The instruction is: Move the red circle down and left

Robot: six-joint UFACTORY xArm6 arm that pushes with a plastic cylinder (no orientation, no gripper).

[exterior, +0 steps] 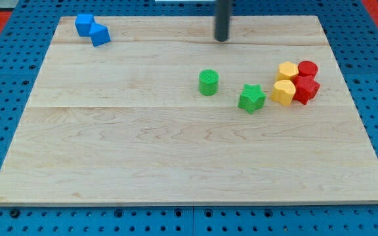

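My tip (222, 39) stands near the tabletop's (176, 164) top edge – I have no gripper to open or close, only this rod. The red circle (308, 68) lies to the view's right and a little lower, touching a yellow block (288, 71) – I judge I must get round to its upper right side first.

Only one camera view is given. The scene is seen from above and from the front, with the camera tilted downward. The whole wooden board (176, 151) is kept in the frame, from a moderate distance, and its far edge appears narrower. A blue perforated surface (5, 78) is seen around it.
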